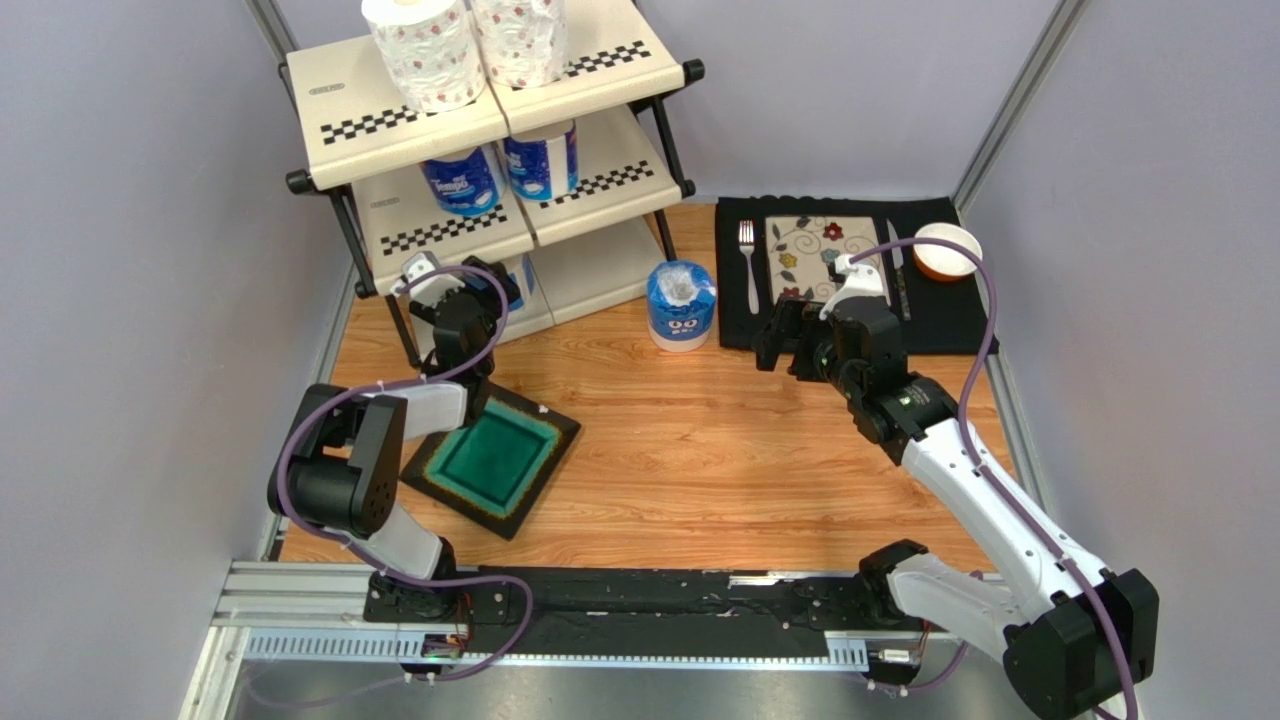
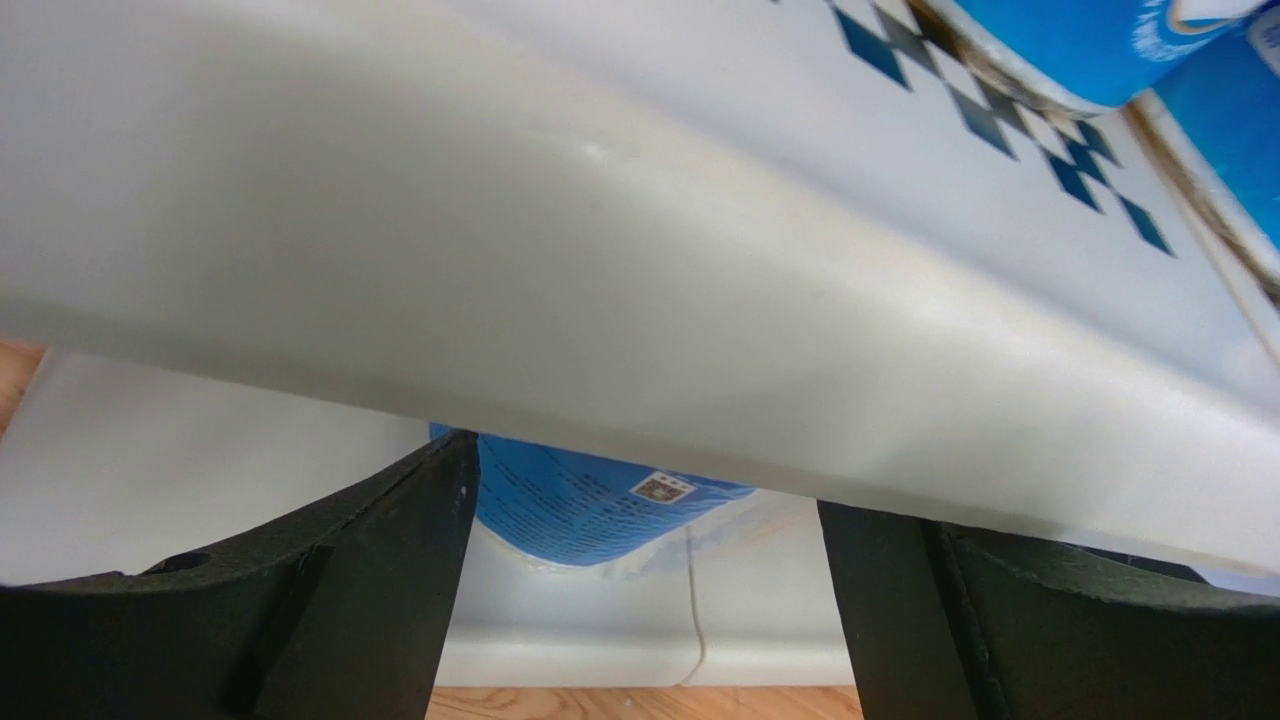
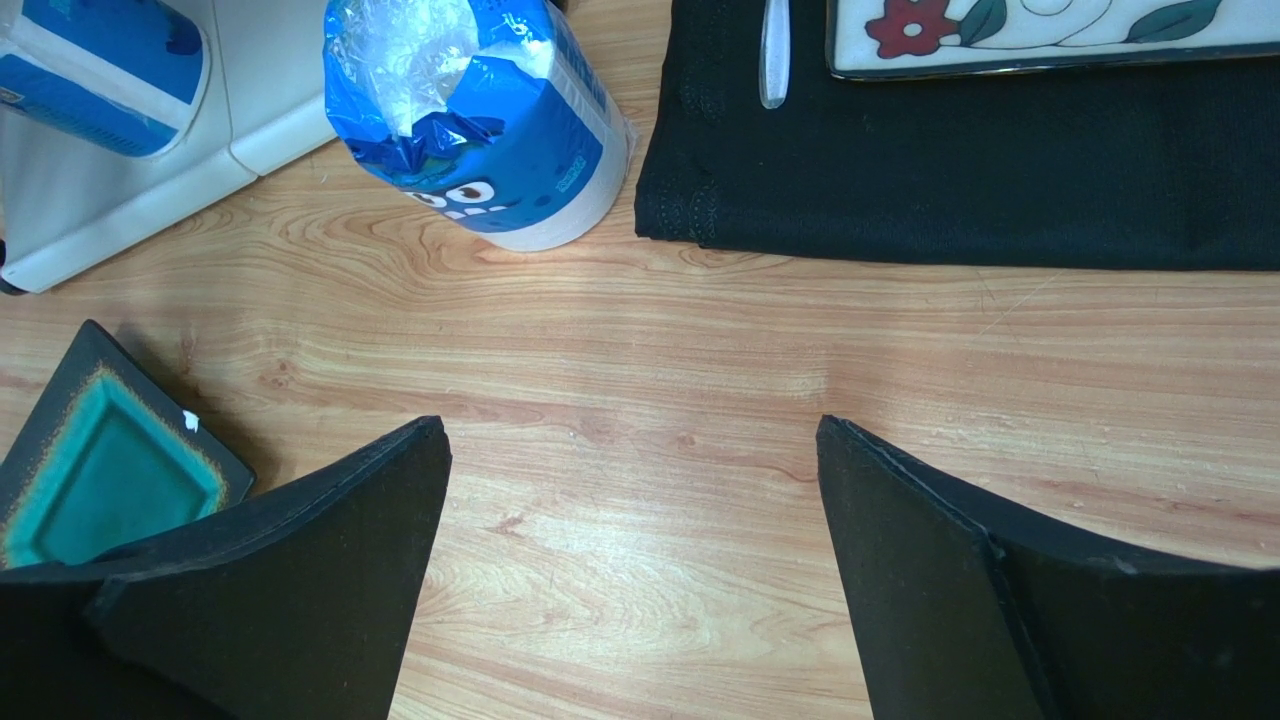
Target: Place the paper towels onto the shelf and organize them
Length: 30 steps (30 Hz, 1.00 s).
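The shelf (image 1: pixel 394 114) stands at the far left. Two patterned paper towels (image 1: pixel 425 45) stand on its top tier and two blue-wrapped ones (image 1: pixel 461 180) on the middle tier. A fifth blue roll (image 2: pixel 586 503) sits on the bottom tier under the middle panel (image 2: pixel 601 255). My left gripper (image 2: pixel 646 600) is open at the front edge of that tier, just short of the roll. A sixth blue-wrapped roll (image 1: pixel 681 305) stands on the table by the shelf's right side; it also shows in the right wrist view (image 3: pixel 481 120). My right gripper (image 3: pixel 631 555) is open and empty over the table, right of it.
A green square dish (image 1: pixel 492 459) with a dark rim lies on the table by the left arm. A black placemat (image 1: pixel 932 315) at the far right holds a flowered plate (image 1: pixel 819 255), a fork (image 1: pixel 747 248) and a small bowl (image 1: pixel 947 249).
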Motion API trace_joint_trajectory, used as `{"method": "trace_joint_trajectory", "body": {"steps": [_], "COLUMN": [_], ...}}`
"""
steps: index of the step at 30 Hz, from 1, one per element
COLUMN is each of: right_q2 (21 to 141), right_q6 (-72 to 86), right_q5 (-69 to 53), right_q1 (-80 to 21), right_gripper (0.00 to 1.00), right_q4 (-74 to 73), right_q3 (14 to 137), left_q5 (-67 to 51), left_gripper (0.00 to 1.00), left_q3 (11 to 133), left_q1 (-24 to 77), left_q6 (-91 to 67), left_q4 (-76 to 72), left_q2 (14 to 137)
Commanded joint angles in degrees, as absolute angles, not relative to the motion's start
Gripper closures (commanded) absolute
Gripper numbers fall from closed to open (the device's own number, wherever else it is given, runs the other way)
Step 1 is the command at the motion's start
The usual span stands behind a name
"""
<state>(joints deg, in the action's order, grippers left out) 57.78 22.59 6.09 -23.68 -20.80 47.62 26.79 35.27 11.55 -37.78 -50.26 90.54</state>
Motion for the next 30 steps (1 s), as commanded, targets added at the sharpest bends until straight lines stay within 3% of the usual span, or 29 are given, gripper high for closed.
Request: {"method": "trace_joint_trajectory", "body": {"steps": [1,12,30], "right_q2": [57.0,63.9,99.5], "right_q6": [23.0,31.1,28.1], "right_q5": [6.9,7.4,7.1], "right_q1": [-23.6,-23.6,-24.3], "right_gripper": [0.04,0.04,0.03], "right_q4": [-20.8,-16.6,-21.4], "right_q3": [49.2,55.0,83.6], "left_q5": [24.1,16.6,5.8], "left_gripper": [0.1,0.09,0.08], "left_q3": [34.6,30.1,20.5], "left_q1": [11.7,11.7,11.7], "left_q6": [-39.7,-38.1,-34.5], "left_q4": [-51.9,-42.3,-9.1], "left_q2": [86.0,75.9,49.4]}}
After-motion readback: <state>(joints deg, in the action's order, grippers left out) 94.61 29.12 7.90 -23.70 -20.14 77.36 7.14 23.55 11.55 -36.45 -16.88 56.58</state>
